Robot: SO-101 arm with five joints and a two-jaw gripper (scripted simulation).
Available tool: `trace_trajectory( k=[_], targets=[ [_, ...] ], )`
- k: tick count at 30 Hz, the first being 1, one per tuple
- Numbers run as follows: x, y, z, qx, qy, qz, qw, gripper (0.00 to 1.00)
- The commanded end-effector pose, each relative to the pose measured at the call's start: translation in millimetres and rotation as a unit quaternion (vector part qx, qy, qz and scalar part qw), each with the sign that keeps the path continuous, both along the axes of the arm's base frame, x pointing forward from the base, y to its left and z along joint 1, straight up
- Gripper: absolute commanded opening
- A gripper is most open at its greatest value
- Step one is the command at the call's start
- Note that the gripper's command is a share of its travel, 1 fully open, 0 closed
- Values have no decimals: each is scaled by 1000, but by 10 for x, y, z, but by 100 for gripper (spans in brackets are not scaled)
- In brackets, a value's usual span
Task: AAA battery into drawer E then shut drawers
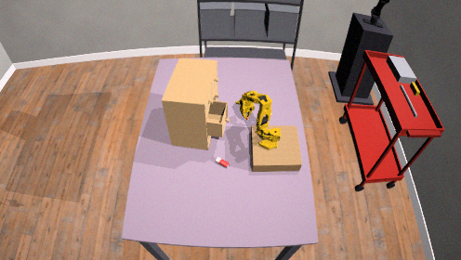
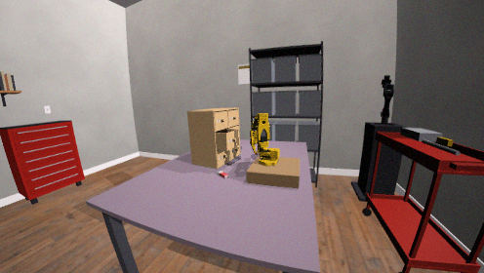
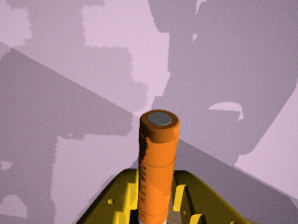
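My yellow gripper (image 3: 158, 211) is shut on the orange AAA battery (image 3: 157, 169), which sticks out past the fingers, above the purple table. In the overhead view the arm (image 1: 257, 113) reaches from its wooden base block (image 1: 276, 149) toward the tan chest (image 1: 191, 102), with the gripper (image 1: 243, 103) a short way right of it. One drawer (image 1: 217, 119) on the chest's right face stands pulled out. It also shows in the side view (image 2: 228, 139). I cannot read the drawer letters.
A small red and white object (image 1: 222, 162) lies on the table in front of the chest. A red cart (image 1: 395, 111) stands to the right of the table and a dark shelf unit (image 1: 250, 20) behind it.
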State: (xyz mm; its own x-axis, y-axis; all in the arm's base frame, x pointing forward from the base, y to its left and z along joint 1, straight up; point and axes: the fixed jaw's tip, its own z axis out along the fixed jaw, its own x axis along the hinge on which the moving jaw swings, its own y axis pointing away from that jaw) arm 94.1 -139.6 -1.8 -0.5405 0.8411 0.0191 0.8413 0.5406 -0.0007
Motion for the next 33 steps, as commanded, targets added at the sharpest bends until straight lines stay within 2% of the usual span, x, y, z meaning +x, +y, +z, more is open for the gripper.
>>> trace_trajectory(
  k=[1, 8, 14, 20, 33],
  targets=[
    [22, 7, 12, -7, -5, 2, 1000, 0],
    [22, 7, 12, -7, -5, 2, 1000, 0],
    [91, 331, 31, -7, -6, 82, 997, 0],
    [84, 640, 14, -7, -6, 161, 987, 0],
    [84, 644, 14, -7, -6, 162, 987, 0]
  ],
)
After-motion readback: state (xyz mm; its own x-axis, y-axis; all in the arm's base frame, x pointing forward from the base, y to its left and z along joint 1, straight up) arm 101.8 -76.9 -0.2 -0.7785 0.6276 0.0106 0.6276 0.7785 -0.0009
